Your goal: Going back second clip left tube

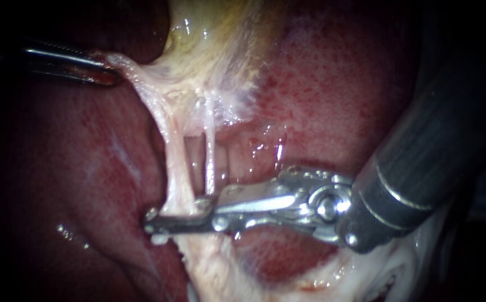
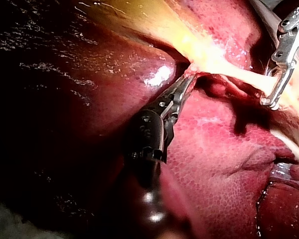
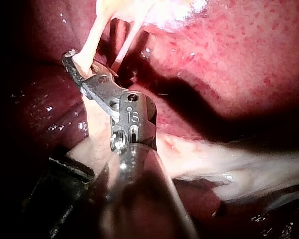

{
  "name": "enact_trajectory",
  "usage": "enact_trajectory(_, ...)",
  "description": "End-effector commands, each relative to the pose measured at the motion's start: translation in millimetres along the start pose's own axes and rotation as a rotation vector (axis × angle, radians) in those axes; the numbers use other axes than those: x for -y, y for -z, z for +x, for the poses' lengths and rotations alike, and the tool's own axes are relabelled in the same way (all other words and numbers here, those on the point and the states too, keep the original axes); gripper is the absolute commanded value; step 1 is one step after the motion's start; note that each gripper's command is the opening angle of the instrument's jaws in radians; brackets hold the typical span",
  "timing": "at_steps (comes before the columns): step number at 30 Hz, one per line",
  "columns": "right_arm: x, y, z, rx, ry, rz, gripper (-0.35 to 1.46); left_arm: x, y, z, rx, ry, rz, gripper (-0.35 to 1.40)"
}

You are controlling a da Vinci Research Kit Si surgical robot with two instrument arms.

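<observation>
The right instrument [image 1: 152, 220] reaches in with its jaws closed on the left tube [image 1: 175, 168], one jaw in front of it and one behind. They sit low on the tube, where it runs down into the pale tissue [image 1: 209, 268] below. The right wrist view agrees: the tube drops straight in between the two jaws. So the going back that the task names looks not yet begun. The jaws have to part and then slide clear of the tube towards the right before the step counts as done.

Whether a clip sits on the tube I cannot tell. The jaws cover that stretch, and only a small pale speck [image 1: 159, 239] shows under their tips (it may just as well be tissue). No other clip shows higher on the tube.

Just beside the left tube, on the right instrument's side, hangs the thinner right tube [image 1: 210, 146]. It comes down to the base of the jaws; whether it touches them I cannot tell. It lies in the line of retreat, so a pull back with the jaws too wide could snag it.

Both tubes are stretched taut from the gallbladder [image 1: 215, 50] above. The left instrument [image 1: 102, 72] has its jaws clamped on the gallbladder's pale edge, drawing it aside. Liver [image 1: 338, 100] lies behind and all round, wet and shining.
</observation>
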Motion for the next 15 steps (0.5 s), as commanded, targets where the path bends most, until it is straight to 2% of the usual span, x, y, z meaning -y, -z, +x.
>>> enact_trajectory(1,-0.2,-0.1,-0.1,0.002,0.0,0.003,-0.26,0.0,0.0,0.0,0.0,0.0,0.0,-0.35)
enact_trajectory(4,-1.0,-0.6,0.0,0.0,0.072,-0.005,0.3,0.0,0.0,0.0,0.0,0.0,0.0,-0.35)
enact_trajectory(5,-1.5,-0.8,0.0,-0.008,0.103,-0.03,0.39,0.0,0.0,0.0,0.0,0.0,0.0,-0.35)
enact_trajectory(8,-2.8,-0.8,-0.3,-0.026,0.217,-0.109,0.49,0.0,0.0,-0.1,0.0,-0.001,-0.001,-0.35)
enact_trajectory(11,-3.7,0.2,-0.7,-0.013,0.267,-0.137,0.49,0.1,0.0,-0.1,0.0,-0.001,-0.001,-0.35)
enact_trajectory(15,-3.7,2.6,-1.4,-0.01,0.375,-0.183,0.5,0.2,0.1,-0.1,0.0,-0.001,-0.001,-0.35)
